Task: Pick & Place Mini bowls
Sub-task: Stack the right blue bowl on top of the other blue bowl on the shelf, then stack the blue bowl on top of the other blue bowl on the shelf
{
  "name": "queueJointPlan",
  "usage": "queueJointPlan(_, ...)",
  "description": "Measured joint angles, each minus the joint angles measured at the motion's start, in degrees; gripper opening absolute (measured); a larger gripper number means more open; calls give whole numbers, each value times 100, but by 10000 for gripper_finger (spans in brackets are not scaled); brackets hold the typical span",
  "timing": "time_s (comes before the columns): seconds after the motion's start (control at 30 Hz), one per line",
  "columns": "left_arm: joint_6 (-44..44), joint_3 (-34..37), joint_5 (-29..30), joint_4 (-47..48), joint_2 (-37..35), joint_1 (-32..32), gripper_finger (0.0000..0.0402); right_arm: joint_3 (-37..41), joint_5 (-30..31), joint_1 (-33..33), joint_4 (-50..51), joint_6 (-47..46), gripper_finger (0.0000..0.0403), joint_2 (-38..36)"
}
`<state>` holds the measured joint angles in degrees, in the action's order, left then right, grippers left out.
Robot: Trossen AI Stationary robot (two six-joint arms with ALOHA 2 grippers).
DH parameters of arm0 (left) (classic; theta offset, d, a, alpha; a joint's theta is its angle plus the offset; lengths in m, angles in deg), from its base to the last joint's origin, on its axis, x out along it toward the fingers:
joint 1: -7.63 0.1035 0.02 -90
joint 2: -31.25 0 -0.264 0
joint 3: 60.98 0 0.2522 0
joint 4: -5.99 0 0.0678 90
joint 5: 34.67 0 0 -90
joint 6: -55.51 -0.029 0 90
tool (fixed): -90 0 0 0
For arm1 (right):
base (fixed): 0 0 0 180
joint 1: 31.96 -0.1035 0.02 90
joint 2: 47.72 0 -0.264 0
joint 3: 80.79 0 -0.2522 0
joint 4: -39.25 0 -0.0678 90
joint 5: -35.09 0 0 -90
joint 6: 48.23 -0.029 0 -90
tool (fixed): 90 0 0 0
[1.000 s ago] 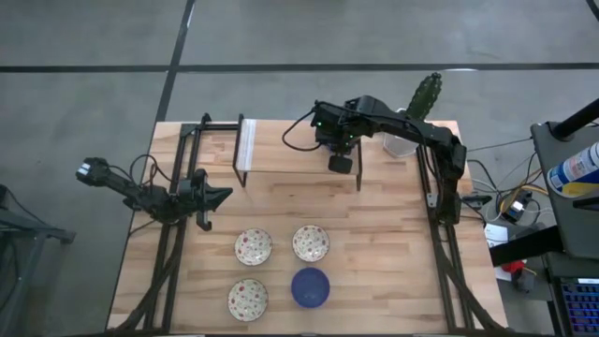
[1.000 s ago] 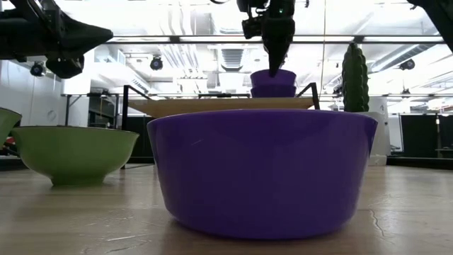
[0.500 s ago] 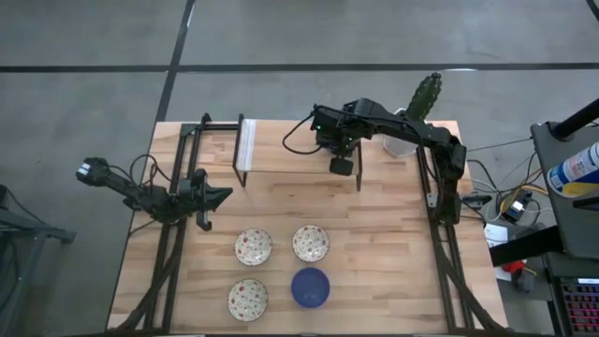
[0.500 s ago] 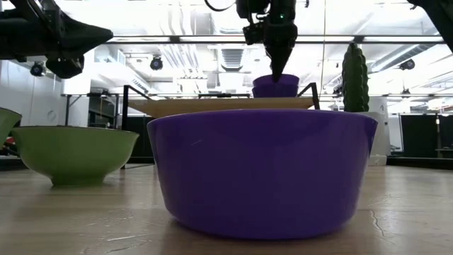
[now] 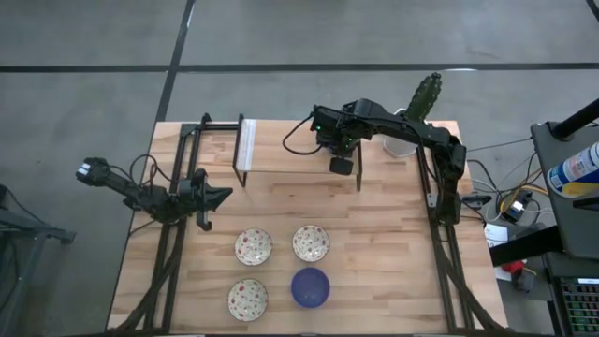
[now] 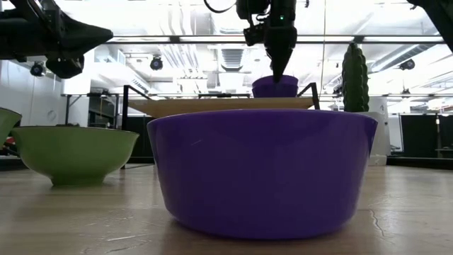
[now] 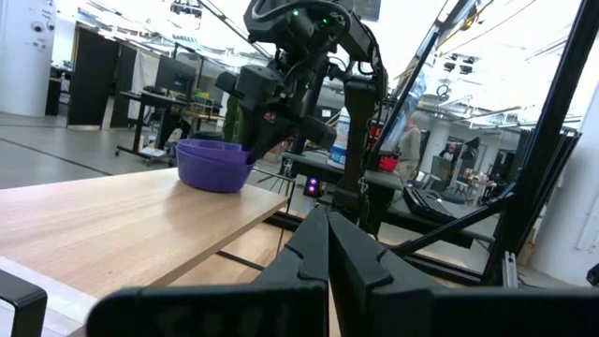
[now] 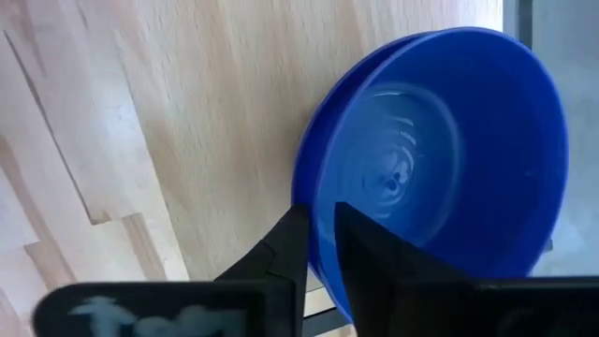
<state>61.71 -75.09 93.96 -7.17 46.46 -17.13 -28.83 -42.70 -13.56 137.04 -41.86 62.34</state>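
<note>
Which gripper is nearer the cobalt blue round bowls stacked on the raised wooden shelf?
Right. The right gripper straddles the blue bowls' rim; the left gripper waits far off, across the table.

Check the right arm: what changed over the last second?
The right gripper lowered its blue bowl onto the lower blue bowl on the wooden shelf. The two now sit nested, with the gripper at the rim. Unchanged: left gripper, parked and shut; three speckled bowls; front blue bowl.

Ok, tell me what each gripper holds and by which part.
Left gripper: shut, nothing held. Right gripper sits at the rim of the blue bowl; whether it grips cannot be told.
</note>
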Motion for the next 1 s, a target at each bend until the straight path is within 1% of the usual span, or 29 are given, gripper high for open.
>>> queueJointPlan(0.13, 1, -1, 0, 1, 0, 0, 0, -95, -3, 0, 109, 0, 82, -2)
queueJointPlan(0.3, -1, -1, 1, 1, 0, 1, 0, -354, -4, -13, 431, -126, 92, -7)
queueJointPlan(0.5, 1, 0, 0, -1, 0, 1, 0, -642, -4, -82, 575, -195, 88, -13)
queueJointPlan(0.7, 0, -1, 0, -1, 0, -1, 0, -732, -35, -258, 579, -212, 79, -17)
queueJointPlan(1.0, 1, -1, 0, -1, -1, 0, 0, -732, -74, -919, 577, -176, 83, -17)
